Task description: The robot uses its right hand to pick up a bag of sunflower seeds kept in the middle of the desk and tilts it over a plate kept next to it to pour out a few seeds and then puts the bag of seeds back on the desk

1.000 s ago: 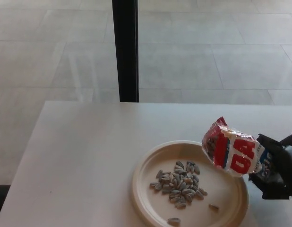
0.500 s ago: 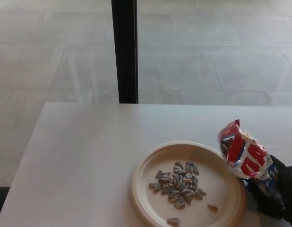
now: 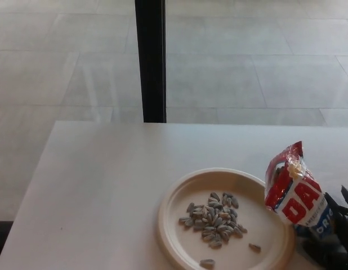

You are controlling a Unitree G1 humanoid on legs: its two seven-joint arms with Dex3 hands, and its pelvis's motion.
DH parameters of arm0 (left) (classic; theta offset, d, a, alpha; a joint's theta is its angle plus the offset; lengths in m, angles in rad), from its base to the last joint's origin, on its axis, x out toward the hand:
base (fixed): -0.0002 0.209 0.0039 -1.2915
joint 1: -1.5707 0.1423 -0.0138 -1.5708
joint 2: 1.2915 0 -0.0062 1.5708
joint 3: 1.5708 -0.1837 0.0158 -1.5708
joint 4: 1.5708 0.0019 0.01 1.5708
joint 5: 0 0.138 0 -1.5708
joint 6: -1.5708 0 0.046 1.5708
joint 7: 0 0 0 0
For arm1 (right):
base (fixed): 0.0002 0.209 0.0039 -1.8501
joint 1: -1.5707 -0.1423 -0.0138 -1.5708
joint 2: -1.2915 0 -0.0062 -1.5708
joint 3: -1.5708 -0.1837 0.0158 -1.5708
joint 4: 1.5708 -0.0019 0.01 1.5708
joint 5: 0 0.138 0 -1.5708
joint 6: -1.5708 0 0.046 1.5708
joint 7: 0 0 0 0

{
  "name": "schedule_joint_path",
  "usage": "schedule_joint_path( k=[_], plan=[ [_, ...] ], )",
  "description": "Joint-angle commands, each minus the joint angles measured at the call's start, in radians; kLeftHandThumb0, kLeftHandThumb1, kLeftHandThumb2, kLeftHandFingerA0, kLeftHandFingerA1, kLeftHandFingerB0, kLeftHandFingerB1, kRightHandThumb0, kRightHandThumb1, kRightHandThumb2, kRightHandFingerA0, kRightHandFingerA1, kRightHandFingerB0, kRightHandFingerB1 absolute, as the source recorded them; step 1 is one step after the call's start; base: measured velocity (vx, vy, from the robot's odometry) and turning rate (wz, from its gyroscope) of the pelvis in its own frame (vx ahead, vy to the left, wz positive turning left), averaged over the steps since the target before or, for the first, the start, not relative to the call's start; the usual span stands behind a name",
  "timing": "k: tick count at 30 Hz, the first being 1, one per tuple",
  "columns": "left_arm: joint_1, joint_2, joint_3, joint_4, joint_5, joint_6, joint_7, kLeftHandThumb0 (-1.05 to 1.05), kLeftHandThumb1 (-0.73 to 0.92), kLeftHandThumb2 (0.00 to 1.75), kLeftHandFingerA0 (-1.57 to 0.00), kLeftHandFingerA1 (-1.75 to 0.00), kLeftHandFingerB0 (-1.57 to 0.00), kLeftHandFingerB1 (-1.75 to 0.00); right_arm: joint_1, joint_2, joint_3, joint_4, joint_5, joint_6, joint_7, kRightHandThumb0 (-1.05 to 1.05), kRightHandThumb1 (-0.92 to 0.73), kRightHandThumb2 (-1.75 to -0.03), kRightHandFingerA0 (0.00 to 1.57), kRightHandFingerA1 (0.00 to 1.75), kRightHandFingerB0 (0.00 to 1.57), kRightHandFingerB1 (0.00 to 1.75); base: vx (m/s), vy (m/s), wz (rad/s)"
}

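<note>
Your right hand (image 3: 334,239) sits at the lower right edge of the picture, about four o'clock from the plate (image 3: 174,239), with its black fingers (image 3: 333,203) spread open around the lower end of the bag of sunflower seeds (image 3: 293,188). Your left hand is out of sight.

Over the last second the bag has swung back from the plate. A second ago it lay tipped over the plate's right rim, with its open mouth turned toward nine o'clock. Now it stands nearly upright just past the rim, at about three o'clock from the pile of seeds (image 3: 214,219). The plate and the seeds on it have not moved. From this, the pouring looks finished, and what remains is to leave the bag on the pale counter (image 3: 101,185).

The bag's long axis runs from your hand up toward eleven or twelve o'clock. Its torn mouth is at the top and its red lettering faces the camera. Whether its base already touches the counter cannot be told, since your hand hides it.
</note>
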Motion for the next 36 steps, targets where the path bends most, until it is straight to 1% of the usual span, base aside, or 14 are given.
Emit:
schedule_joint_path(
  k=[1, 4, 5, 9, 10, 11, 19, 21, 30, 31, 33, 34, 35, 36],
  plan=[
    [0.003, 0.006, 0.003, -0.006, -0.004, -0.019, 0.005, -0.88, 0.84, 0.66, -0.33, -0.55, -0.44, -0.40, 0.000, -0.055, 0.027, -0.031, -0.066, 0.026, -0.033, -1.04, -0.63, -1.00, 0.00, 0.13, 0.06, 0.14, 0.00, 0.000, 0.00],
    [-0.006, 0.004, 0.017, -0.006, -0.021, -0.002, 0.000, -0.91, 0.71, 0.77, -0.31, -0.54, -0.43, -0.42, -0.009, -0.064, 0.029, -0.053, -0.060, 0.046, -0.008, -1.05, -0.62, -1.02, 0.00, 0.21, 0.00, 0.10, 0.00, 0.000, 0.00],
    [-0.002, 0.008, 0.000, -0.006, -0.001, -0.010, 0.004, -0.87, 0.85, 0.66, -0.32, -0.53, -0.43, -0.38, -0.005, -0.072, 0.023, -0.071, -0.051, 0.042, 0.008, -1.05, -0.56, -0.85, 0.00, 0.00, 0.00, 0.02, 0.00, 0.000, 0.00],
    [-0.002, 0.005, 0.010, -0.006, -0.012, -0.007, 0.003, -0.92, 0.69, 0.81, -0.30, -0.56, -0.42, -0.44, 0.012, -0.092, 0.017, -0.125, -0.043, 0.058, 0.043, -1.05, -0.73, -0.62, 0.00, 0.00, 0.00, 0.00, 0.00, 0.000, 0.00],
    [0.002, 0.007, -0.001, -0.006, 0.002, -0.017, 0.010, -0.86, 0.85, 0.66, -0.34, -0.56, -0.44, -0.39, 0.018, -0.096, 0.010, -0.137, -0.034, 0.047, 0.038, -1.05, -0.61, -0.85, 0.00, 0.00, 0.00, 0.00, 0.00, 0.000, 0.00],
    [0.002, 0.007, 0.000, -0.006, 0.000, -0.015, 0.010, -0.86, 0.85, 0.66, -0.33, -0.57, -0.44, -0.40, 0.024, -0.097, 0.002, -0.152, -0.019, 0.044, 0.049, -1.05, -0.72, -0.62, 0.00, 0.00, 0.00, 0.00, 0.00, 0.000, 0.00],
    [0.005, 0.004, 0.007, 0.001, -0.005, -0.017, 0.010, -0.91, 0.70, 0.81, -0.32, -0.59, -0.45, -0.47, 0.138, -0.116, -0.092, -0.405, 0.017, 0.176, 0.165, -1.05, -0.73, -0.63, 0.00, 0.00, 0.00, 0.00, 0.00, 0.000, 0.00],
    [0.013, 0.003, 0.012, -0.008, -0.013, -0.022, 0.003, -0.83, 0.84, 0.65, -0.34, -0.64, -0.46, -0.46, 0.180, -0.125, -0.144, -0.458, 0.070, 0.195, 0.207, -1.05, -0.75, -0.64, 0.00, 0.00, 0.00, 0.00, 0.00, 0.000, 0.00],
    [0.013, 0.009, 0.019, -0.011, -0.023, -0.011, -0.007, -0.80, 0.82, 0.65, -0.34, -0.59, -0.47, -0.43, 0.427, -0.200, -0.361, -0.691, 0.274, 0.140, 0.363, -1.05, -0.74, -0.63, 0.00, 0.00, 0.00, 0.00, 0.00, 0.000, 0.00],
    [0.012, 0.009, 0.022, -0.010, -0.025, -0.007, -0.006, -0.83, 0.70, 0.79, -0.31, -0.60, -0.44, -0.48, 0.484, -0.206, -0.406, -0.722, 0.325, 0.122, 0.387, -1.04, -0.62, -0.86, 0.00, 0.00, 0.00, 0.00, 0.00, 0.000, 0.00],
    [0.016, 0.012, 0.008, -0.007, -0.009, -0.014, -0.003, -0.82, 0.84, 0.66, -0.35, -0.55, -0.46, -0.40, 0.601, -0.233, -0.490, -0.725, 0.409, 0.053, 0.434, -1.05, -0.77, -0.63, 0.00, 0.00, 0.00, 0.00, 0.00, 0.000, 0.00],
    [0.016, 0.013, 0.006, -0.005, -0.006, -0.017, 0.002, -0.82, 0.65, 1.03, -0.35, -0.60, -0.40, -0.51, 0.656, -0.238, -0.532, -0.705, 0.435, 0.002, 0.436, -1.05, -0.79, -0.63, 0.00, 0.00, 0.00, 0.00, 0.00, 0.000, 0.00],
    [0.016, 0.014, 0.004, -0.005, -0.003, -0.019, 0.006, -0.82, 0.65, 1.03, -0.35, -0.60, -0.40, -0.51, 0.666, -0.237, -0.541, -0.699, 0.439, -0.010, 0.435, -1.05, -0.79, -0.63, 0.00, 0.00, 0.00, 0.00, 0.00, 0.000, 0.00],
    [0.015, 0.015, 0.005, -0.010, -0.007, -0.017, -0.003, -0.91, 0.70, 0.81, -0.33, -0.59, -0.44, -0.47, 0.701, -0.226, -0.581, -0.703, 0.449, -0.005, 0.430, -1.04, -0.66, -0.92, 0.00, 0.00, 0.00, 0.00, 0.00, 0.000, 0.00]
  ],
)
